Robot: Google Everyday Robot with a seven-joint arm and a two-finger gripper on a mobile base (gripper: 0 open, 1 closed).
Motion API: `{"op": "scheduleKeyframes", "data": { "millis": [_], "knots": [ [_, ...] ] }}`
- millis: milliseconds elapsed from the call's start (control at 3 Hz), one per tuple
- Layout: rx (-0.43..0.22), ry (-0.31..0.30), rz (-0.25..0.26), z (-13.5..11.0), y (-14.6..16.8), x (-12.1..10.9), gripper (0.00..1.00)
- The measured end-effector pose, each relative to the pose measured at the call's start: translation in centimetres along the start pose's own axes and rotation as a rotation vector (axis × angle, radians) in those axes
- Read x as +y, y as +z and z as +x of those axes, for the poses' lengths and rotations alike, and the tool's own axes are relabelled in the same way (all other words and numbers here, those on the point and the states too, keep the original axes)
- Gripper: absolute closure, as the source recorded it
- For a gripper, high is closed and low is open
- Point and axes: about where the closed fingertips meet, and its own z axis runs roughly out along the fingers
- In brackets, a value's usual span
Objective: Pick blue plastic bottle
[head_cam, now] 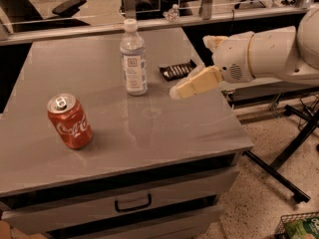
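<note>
The blue plastic bottle [133, 59] stands upright at the back middle of the grey table [149, 128]. It is clear and bluish, with a white cap and a white label. My gripper [189, 66] hovers over the table's right side, to the right of the bottle and apart from it. It is open and empty. Its long cream lower finger [192, 83] points left and down toward the table. The white arm reaches in from the right edge.
A red Coca-Cola can [70, 122] stands at the front left. A dark flat packet [177, 70] lies between the bottle and the gripper. A tiny clear bottle [173, 13] sits on the ledge behind. A drawer handle [133, 203] is below and black stand legs [279, 168] are on the floor to the right.
</note>
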Motion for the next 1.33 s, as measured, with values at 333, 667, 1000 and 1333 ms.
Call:
{"op": "scheduleKeyframes", "data": {
  "millis": [333,667,1000,1333],
  "knots": [
    [-0.132,0.021,-0.052,-2.3,5.6,-0.2,0.0],
    [-0.201,0.025,-0.1,-3.7,8.9,0.4,0.0],
    [-0.255,0.051,-0.138,-4.9,12.3,1.1,0.0],
    [-0.309,0.068,-0.174,-5.9,15.0,1.9,0.15]
  ]
}}
